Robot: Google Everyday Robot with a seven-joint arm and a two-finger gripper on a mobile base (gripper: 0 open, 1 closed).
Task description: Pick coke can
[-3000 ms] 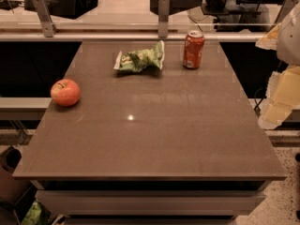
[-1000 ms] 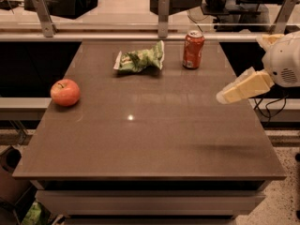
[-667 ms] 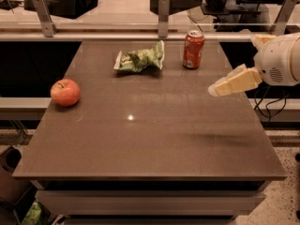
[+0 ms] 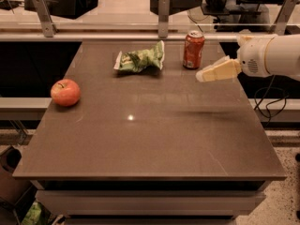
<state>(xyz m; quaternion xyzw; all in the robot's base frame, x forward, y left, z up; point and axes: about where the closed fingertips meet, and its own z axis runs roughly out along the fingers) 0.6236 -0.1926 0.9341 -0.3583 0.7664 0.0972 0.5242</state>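
Note:
The coke can, red with a silver top, stands upright at the far right of the brown table. My gripper reaches in from the right on a white arm. It hangs above the table, just right of the can and a little nearer to me, with its cream-coloured tip pointing left. It does not touch the can.
A green crumpled chip bag lies left of the can at the far side. A red apple sits near the left edge. A glass barrier with metal posts runs behind the table. Cables hang at the right.
My arm has swung in from the right side and moved left and farther back over the table, closing on the can. The can, bag and apple have not moved.

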